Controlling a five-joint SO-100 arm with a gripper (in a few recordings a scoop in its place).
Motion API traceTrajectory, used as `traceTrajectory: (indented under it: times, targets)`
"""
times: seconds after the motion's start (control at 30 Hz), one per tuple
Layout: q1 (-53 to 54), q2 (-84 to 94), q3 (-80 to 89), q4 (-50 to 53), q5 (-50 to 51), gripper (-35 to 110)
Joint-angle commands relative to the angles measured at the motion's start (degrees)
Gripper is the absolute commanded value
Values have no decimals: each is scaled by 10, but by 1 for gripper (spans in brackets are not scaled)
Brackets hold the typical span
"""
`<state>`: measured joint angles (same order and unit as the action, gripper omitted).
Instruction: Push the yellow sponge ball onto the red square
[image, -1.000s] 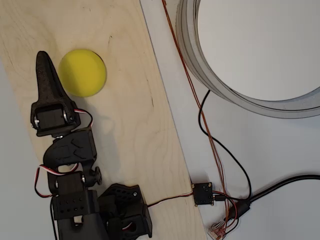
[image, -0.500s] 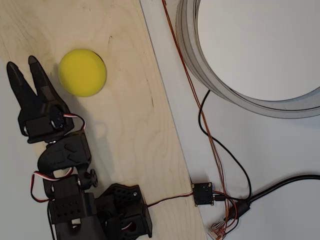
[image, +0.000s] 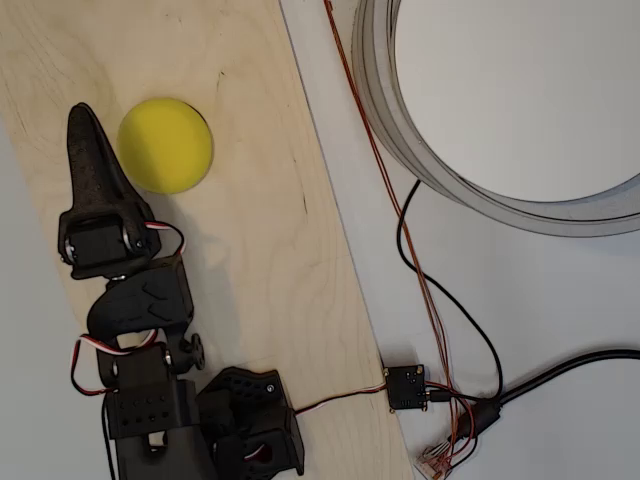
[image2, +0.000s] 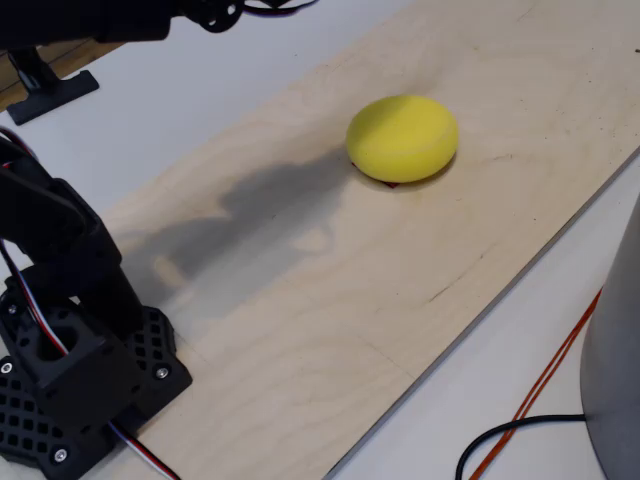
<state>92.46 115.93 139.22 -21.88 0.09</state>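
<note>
The matte, round yellow sponge ball (image: 165, 145) rests on the pale plywood board (image: 260, 250), just right of the black gripper (image: 85, 125) in the overhead view. The gripper's tapered fingers are pressed together, holding nothing. In the fixed view a sliver of the red square (image2: 391, 183) peeks from under the ball.

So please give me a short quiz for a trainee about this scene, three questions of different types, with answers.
1. True or false: the gripper is shut.
2. In the overhead view, on which side of the yellow sponge ball is the gripper: A left, B right, C above?
3. Fill in: the ball rests on the ____ board, and a sliver of the red square shows under it.

Key: 1 true; 2 A; 3 wooden.
</note>
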Motion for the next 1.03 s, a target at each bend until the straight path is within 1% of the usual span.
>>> traceTrajectory:
  times: [0.0,0.2,0.27,0.3,0.37,0.4,0.47,0.57,1.0]
  targets:
    - [-11,13,-2,-15,-18,39]
    - [-11,13,-9,-15,-25,39]
    - [-11,15,-10,-15,-27,36]
    - [-11,18,-11,-16,-22,29]
    - [-7,17,-27,-16,1,7]
    - [-3,11,-37,-15,18,0]
    - [8,-4,-52,4,39,0]
    - [18,-25,-55,4,50,-1]
    - [1,-40,-61,2,48,0]
